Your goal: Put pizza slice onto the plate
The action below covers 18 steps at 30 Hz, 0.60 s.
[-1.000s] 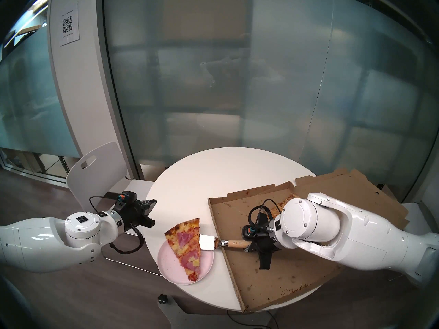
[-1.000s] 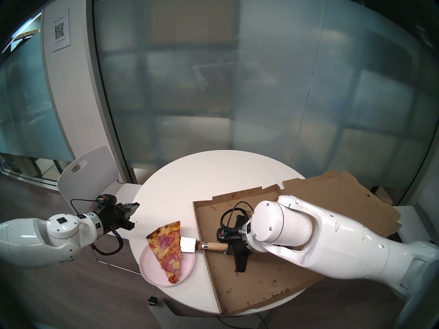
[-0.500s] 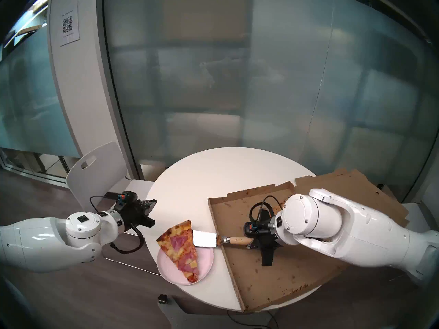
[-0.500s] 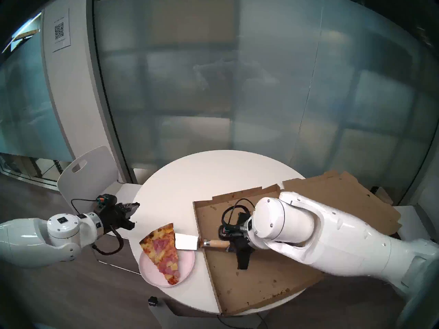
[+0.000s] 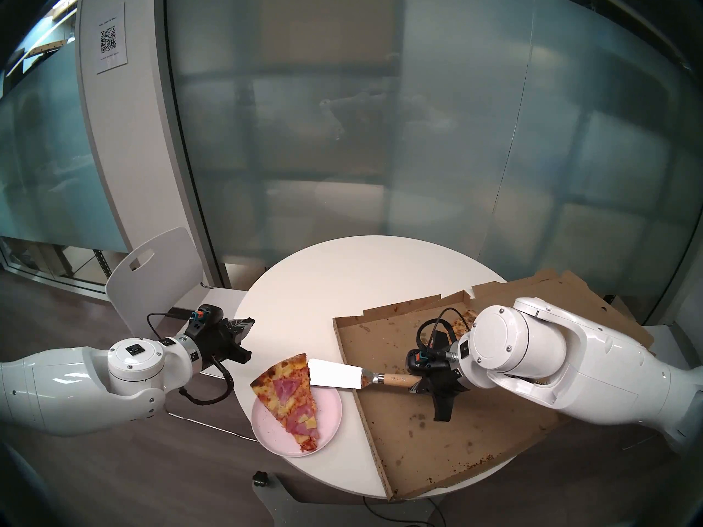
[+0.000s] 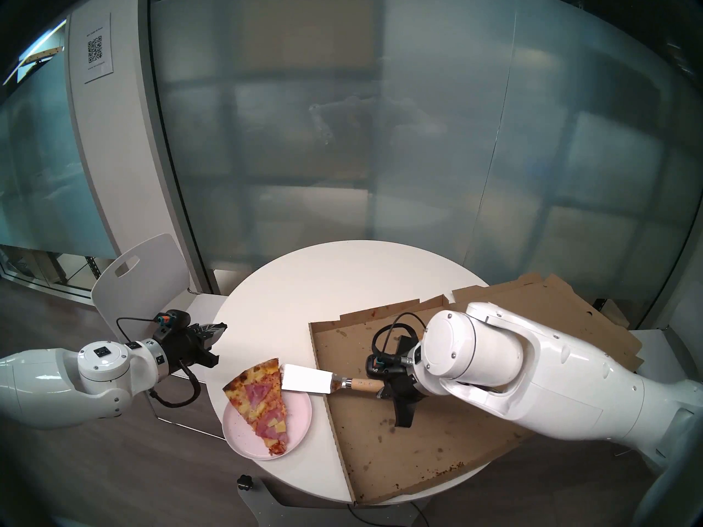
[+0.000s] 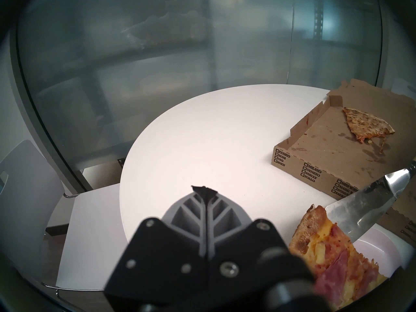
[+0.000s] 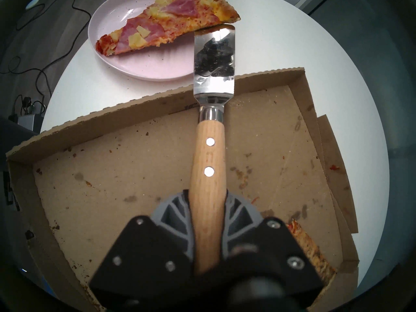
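The right gripper, pinching the wooden-handled metal spatula, could bump the crust of the ham-and-pineapple pizza slice hanging over the round pink plate and knock it off, while the left gripper waits pressed together.

Probably an office: frosted glass partition, posted QR-code sign, round white table, chair.

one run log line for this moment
slice: pizza slice on plate, crust overhanging | right claw: shut on spatula, blade beside slice | left claw: shut, empty
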{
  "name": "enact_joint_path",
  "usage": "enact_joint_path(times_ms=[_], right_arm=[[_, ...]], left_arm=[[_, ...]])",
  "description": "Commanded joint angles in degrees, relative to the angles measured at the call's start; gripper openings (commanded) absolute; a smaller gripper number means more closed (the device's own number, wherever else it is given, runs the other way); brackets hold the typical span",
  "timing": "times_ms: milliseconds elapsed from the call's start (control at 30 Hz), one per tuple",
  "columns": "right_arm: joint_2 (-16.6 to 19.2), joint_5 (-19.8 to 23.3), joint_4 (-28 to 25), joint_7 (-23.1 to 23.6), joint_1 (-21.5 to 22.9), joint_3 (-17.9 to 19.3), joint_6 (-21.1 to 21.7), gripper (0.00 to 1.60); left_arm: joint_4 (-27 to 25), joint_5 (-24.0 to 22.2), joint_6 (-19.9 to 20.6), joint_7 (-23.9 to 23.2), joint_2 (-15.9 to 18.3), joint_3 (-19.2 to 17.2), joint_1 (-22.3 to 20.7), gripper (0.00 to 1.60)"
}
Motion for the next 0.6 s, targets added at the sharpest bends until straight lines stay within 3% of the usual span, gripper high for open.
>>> enact_joint_path(times_ms=[0,200,567], right_arm=[[4.5,3.29,-2.35,-2.24,-2.58,3.78,-0.68,0.0],[7.89,6.54,-3.6,-4.36,-5.24,6.5,-0.97,0.0],[14.41,16.38,-3.36,-8.21,-12.0,10.56,-1.56,0.0]], left_arm=[[-0.86,-0.29,-0.31,0.46,-0.03,-1.09,-1.09,0.0],[-2.34,-0.2,-0.69,1.31,-0.22,-1.44,-1.5,0.0],[-6.55,0.33,-3.0,5.4,-2.02,-1.86,-1.76,0.0]])
